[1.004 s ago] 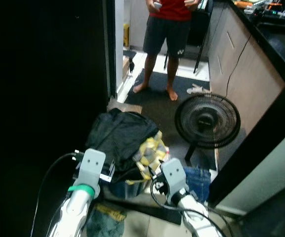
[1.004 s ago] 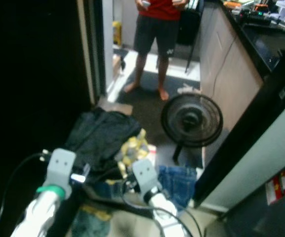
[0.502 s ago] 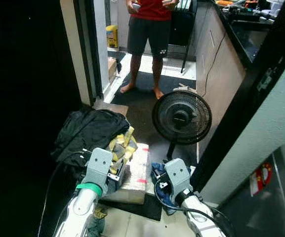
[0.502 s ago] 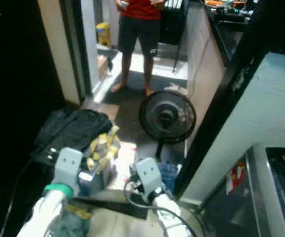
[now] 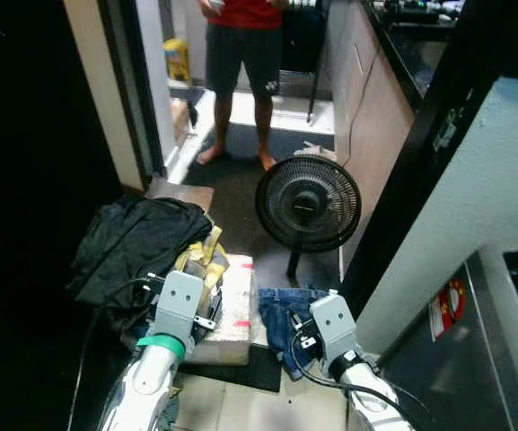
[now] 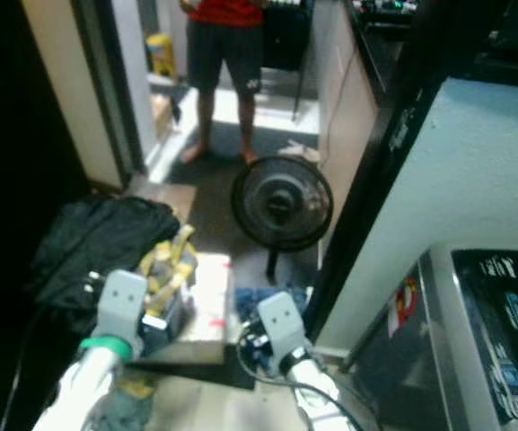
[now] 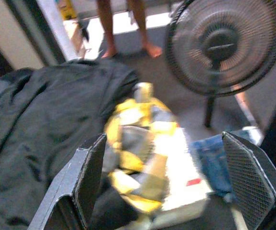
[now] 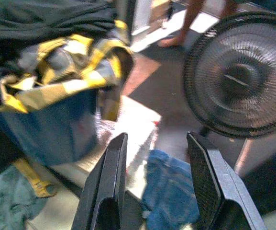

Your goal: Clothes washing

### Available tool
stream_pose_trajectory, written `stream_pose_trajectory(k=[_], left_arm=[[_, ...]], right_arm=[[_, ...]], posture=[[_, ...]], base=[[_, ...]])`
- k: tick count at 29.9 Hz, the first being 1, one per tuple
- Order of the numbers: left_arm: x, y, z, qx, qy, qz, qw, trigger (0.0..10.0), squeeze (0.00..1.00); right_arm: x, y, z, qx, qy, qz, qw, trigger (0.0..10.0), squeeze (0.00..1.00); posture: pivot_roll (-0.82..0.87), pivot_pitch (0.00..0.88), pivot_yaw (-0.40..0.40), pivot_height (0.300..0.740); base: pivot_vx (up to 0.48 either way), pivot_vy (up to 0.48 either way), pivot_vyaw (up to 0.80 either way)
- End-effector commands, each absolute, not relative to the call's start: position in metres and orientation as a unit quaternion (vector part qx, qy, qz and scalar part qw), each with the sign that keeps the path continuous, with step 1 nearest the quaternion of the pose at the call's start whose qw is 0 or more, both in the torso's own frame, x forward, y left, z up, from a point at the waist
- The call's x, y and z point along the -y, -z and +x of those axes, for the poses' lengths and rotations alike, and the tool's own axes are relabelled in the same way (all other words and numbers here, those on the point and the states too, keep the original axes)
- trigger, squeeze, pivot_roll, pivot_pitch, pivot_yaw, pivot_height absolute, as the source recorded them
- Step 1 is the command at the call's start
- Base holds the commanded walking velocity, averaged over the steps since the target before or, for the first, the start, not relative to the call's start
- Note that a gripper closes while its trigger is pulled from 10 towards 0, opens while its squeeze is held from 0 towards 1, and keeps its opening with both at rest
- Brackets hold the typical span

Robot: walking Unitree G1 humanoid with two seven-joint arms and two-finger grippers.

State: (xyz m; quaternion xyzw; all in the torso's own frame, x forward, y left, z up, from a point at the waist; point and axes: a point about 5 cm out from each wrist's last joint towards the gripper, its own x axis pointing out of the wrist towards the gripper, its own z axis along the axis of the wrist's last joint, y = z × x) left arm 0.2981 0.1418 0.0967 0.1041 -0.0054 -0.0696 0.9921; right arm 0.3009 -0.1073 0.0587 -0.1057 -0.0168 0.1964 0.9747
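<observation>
With fingers spread wide and empty, the left gripper [image 7: 176, 182] and the right gripper [image 8: 157, 191] are being held above the floor pile of clothes [image 5: 200, 265], where the standing fan [image 5: 308, 202] just beside risks being knocked.

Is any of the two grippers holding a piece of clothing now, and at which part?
No. The left gripper and right gripper are both open with nothing between their fingers.

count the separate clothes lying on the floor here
At least 4: black garment on the left, yellow-grey checked piece beside it, blue jeans under the fan, teal cloth nearest. Others may lie hidden underneath.
</observation>
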Motion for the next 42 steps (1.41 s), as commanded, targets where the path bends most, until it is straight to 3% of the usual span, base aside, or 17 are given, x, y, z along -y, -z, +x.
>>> stream_pose_trajectory(k=[1, 7, 22, 42], left_arm=[[-0.1431, -0.0923, 0.2965, -0.005, 0.065, 0.111, 0.992, 10.0, 0.0], [-0.1435, -0.0919, 0.2968, -0.008, 0.062, 0.112, 0.992, 10.0, 0.0], [-0.1457, -0.0907, 0.2974, -0.015, 0.051, 0.106, 0.993, 10.0, 0.0], [-0.1468, -0.0885, 0.2983, -0.023, 0.043, 0.109, 0.993, 10.0, 0.0]], right_arm=[[0.1056, -0.0562, 0.2988, 0.012, -0.199, -0.105, 0.974, 10.0, 0.0], [0.1052, -0.0561, 0.2986, 0.012, -0.199, -0.105, 0.974, 10.0, 0.0], [0.1044, -0.0564, 0.2994, 0.013, -0.196, -0.109, 0.974, 10.0, 0.0], [0.1031, -0.0578, 0.2999, 0.017, -0.203, -0.113, 0.973, 10.0, 0.0]], posture=[[0.05, 0.072, 0.003, 0.74], [0.05, 0.074, 0.004, 0.74], [0.05, 0.075, 0.005, 0.74], [0.05, 0.071, 0.004, 0.74]], base=[[0.405, -0.251, 0.0], [0.333, -0.341, 0.0], [0.362, 0.0, 0.26], [0.0, 0.0, 0.0]])
